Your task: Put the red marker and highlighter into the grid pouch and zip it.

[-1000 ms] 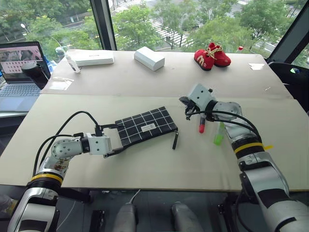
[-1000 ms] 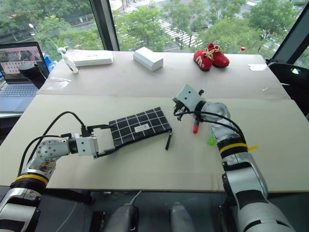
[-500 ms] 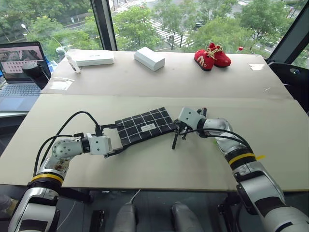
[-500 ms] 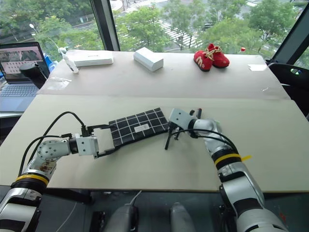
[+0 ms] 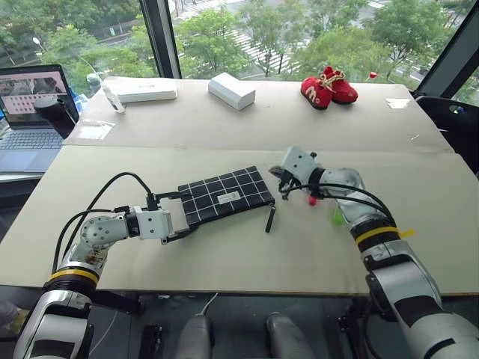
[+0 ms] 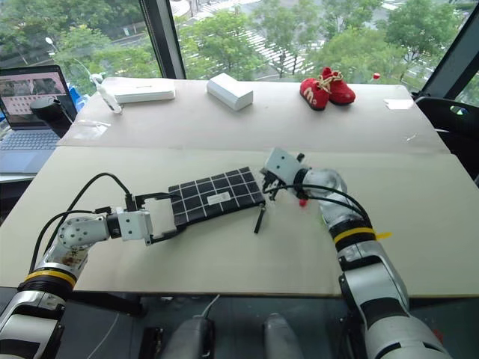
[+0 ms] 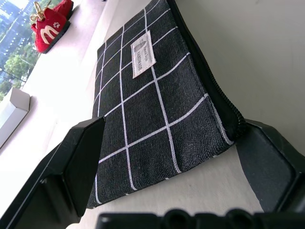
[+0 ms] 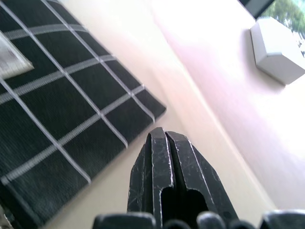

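Observation:
The grid pouch (image 5: 224, 196) lies flat on the table, label up, with its black zipper strap (image 5: 270, 218) trailing off the right end. My left gripper (image 5: 183, 215) is open, one finger (image 7: 81, 157) on each side of the pouch's left end. My right gripper (image 5: 278, 176) is shut on nothing and hovers by the pouch's far right corner (image 8: 152, 107). Behind that arm, a red tip of the red marker (image 5: 312, 200) and a green piece of the highlighter (image 5: 338, 217) show on the table; the rest of each is hidden.
At the table's back stand small red shoes (image 5: 328, 86), a white box (image 5: 231, 90) and a flat white case (image 5: 140, 90). A laptop (image 5: 30, 112) sits off the left edge. A seam (image 5: 187, 147) crosses the table between the two halves.
The right gripper, shut throughout, dipped from above the marker to the zipper strap, then lifted back to the pouch's right corner. Pouch and left gripper stayed still.

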{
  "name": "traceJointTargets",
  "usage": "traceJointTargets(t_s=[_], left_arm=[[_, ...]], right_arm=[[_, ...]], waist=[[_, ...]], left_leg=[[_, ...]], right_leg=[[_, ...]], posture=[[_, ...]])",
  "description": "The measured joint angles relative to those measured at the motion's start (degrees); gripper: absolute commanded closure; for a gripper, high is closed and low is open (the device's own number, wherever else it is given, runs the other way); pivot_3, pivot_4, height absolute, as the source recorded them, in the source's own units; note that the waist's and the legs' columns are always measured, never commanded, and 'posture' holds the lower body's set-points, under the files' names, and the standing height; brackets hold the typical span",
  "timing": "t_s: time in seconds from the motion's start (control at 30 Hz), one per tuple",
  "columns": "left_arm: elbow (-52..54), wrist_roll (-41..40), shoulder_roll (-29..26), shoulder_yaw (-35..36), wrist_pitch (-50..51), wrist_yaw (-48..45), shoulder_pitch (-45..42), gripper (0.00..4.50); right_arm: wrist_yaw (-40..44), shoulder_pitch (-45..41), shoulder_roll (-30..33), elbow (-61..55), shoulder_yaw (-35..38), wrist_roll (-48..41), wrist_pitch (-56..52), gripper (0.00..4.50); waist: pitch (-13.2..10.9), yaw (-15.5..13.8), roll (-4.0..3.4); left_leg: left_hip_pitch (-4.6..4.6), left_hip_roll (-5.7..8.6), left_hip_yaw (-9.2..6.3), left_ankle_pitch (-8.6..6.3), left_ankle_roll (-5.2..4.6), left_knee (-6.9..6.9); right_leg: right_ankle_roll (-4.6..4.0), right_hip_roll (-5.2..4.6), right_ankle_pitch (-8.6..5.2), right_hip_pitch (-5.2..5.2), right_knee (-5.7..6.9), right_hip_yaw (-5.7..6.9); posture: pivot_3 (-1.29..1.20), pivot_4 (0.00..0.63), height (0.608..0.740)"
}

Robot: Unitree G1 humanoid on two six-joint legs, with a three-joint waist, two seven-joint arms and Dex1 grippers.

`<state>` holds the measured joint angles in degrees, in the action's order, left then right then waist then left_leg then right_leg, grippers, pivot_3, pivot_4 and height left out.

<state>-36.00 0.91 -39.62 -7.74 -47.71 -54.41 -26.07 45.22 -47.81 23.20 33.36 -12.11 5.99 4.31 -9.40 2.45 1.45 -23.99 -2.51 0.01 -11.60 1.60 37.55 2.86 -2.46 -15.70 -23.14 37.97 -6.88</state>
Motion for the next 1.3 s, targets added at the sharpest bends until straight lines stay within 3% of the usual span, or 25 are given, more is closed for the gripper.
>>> traceJointTargets(t_s=[0.27, 0.5, 0.83, 1.3], left_arm=[[-0.4, 0.0, 0.6, -0.1, 0.0, 0.0, -0.4, 0.0], [-3.3, 1.0, 0.6, -0.5, -1.1, 0.1, -2.6, 0.0], [-13.8, 8.3, 1.6, -2.4, -10.4, 8.8, -8.0, 0.0], [-19.7, 12.4, 4.8, -7.0, -18.1, 12.1, -12.7, 0.0]], right_arm=[[7.3, 8.2, 0.3, -7.9, -3.8, -0.5, -4.8, 4.39], [5.6, 7.9, 1.6, -8.7, -6.2, 3.9, -2.4, 4.39], [5.2, 7.6, 1.7, -7.7, -6.3, 4.2, -1.6, 4.39], [4.6, 7.6, 1.9, -7.0, -6.3, 4.2, -1.1, 4.39]], waist=[[0.0, -0.2, 0.0], [0.0, -0.2, 0.0], [0.0, -0.5, 0.01], [0.0, -1.1, 0.01]], left_leg=[[-0.11, 0.01, -0.01, 0.0, 0.0, 0.14], [-0.09, 0.01, -0.03, 0.0, 0.0, 0.19], [0.12, 0.02, -0.02, 0.0, 0.0, 0.21], [0.23, 0.04, -0.01, 0.0, 0.0, 0.22]], right_leg=[[0.01, 0.0, 0.0, -0.04, 0.02, 0.02], [0.02, 0.01, -0.01, 0.01, 0.02, 0.05], [0.02, 0.01, -0.01, 0.21, 0.05, 0.04], [0.04, 0.0, -0.02, 0.38, 0.0, 0.03]], posture=[[0.0, 0.15, 0.729], [0.0, 0.15, 0.729], [0.0, 0.15, 0.729], [0.0, 0.15, 0.729]])
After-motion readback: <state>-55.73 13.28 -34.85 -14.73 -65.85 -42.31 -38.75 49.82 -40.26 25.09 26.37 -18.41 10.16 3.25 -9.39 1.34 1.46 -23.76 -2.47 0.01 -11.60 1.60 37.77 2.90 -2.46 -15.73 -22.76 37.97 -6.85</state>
